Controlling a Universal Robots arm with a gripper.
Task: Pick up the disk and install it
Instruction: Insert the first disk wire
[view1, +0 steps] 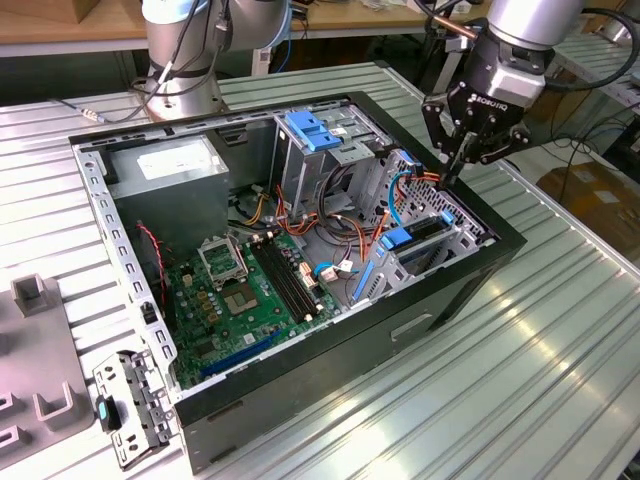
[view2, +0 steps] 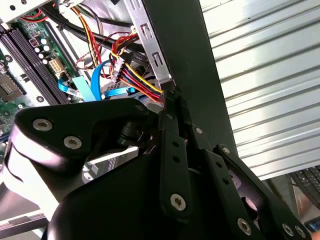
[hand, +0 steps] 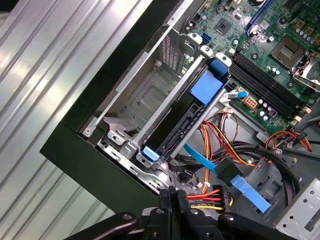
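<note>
Tabletop of ribbed silver metal (view1: 560, 330) carrying an open black computer tower case (view1: 330, 350) laid on its side, as seen in the exterior view; at the exterior view's far left, grey moulded plastic blocks (view1: 30, 295) rest on the table; just beside the case's near corner lies a loose perforated metal bracket with a teal latch (view1: 125, 410); inside the case, towards the left, sits a silver box-shaped power supply (view1: 170, 165), with a green motherboard (view1: 245, 295) nearer the camera; in the middle, a blue plastic bracket (view1: 318, 130) sits on top of a grey metal drive cage (view1: 300, 175); orange, red and yellow wires (view1: 375, 235) trail across the case floor beside it; further right, the disk (view1: 422, 232), a flat hard drive framed by a blue plastic carrier, stands on edge in a slot of the low metal bay (view1: 465, 240) at the case's corner, its dark side lying between the bay's rails; at the exterior view's right, a black two-finger gripper (view1: 452, 175) on a grey robot arm (view1: 520, 30) points down over the case's edge, just beside that bay; its fingers (hand: 166, 202) are closed, apart from the disk, on the cable of a black connector with red, yellow and black wires (hand: 207, 197).
</note>
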